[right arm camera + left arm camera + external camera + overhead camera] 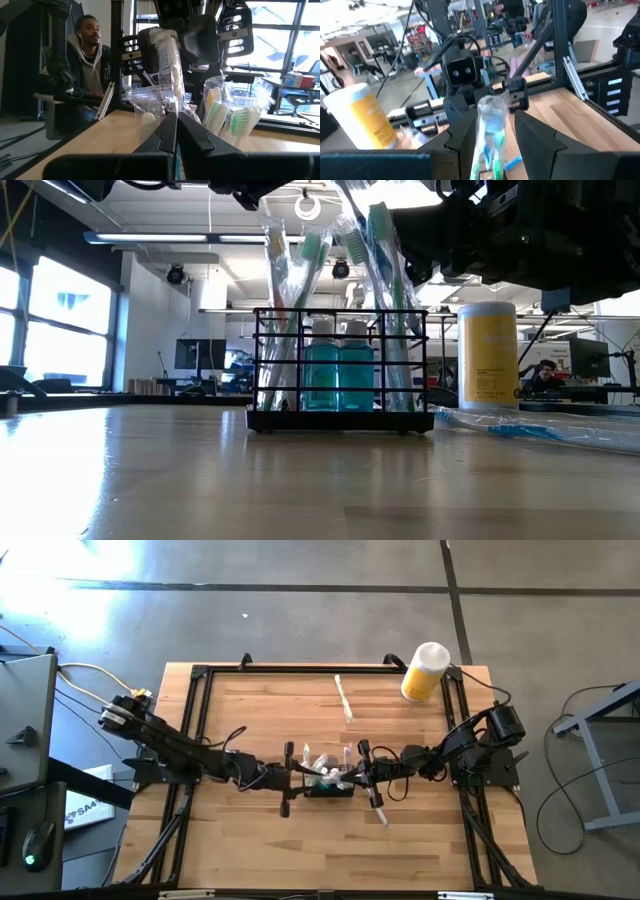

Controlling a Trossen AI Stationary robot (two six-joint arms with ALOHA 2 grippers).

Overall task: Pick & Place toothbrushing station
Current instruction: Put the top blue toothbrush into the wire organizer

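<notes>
The toothbrushing station (329, 785) is a small black wire caddy that sits on the wooden table (250, 720), near the middle, right between the two arms. It holds wrapped toothbrushes (312, 260) and two blue bottles (338, 377). The left gripper (492, 132) hangs just beside it, fingers spread apart around one wrapped brush. The right gripper (176, 131) is on the other side, fingers squeezed together on what looks like a wrapped toothbrush (171, 65). A yellow cylinder (424, 672) lies far off by the table's back edge.
</notes>
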